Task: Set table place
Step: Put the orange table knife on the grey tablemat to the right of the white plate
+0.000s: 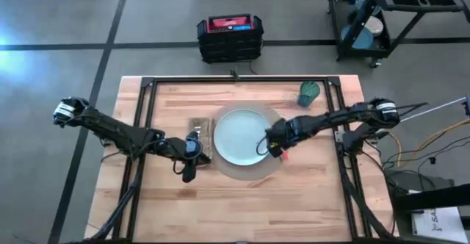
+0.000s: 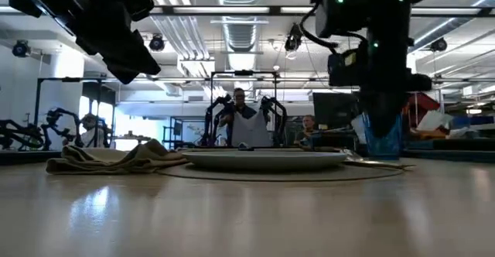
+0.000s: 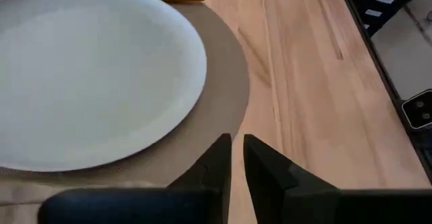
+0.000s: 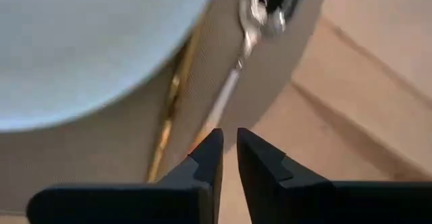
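My right gripper (image 1: 273, 148) hovers at the plate's right rim, above the cutlery.

Its fingers are nearly closed, gripping nothing. The plate (image 1: 240, 136) sits on the mat (image 1: 273, 164); my left gripper (image 1: 189, 172), nearly closed and empty, waits beside the napkin (image 1: 200, 129).

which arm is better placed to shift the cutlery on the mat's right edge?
Right. The right gripper hovers directly over the cutlery on the mat; the left gripper is across the plate.
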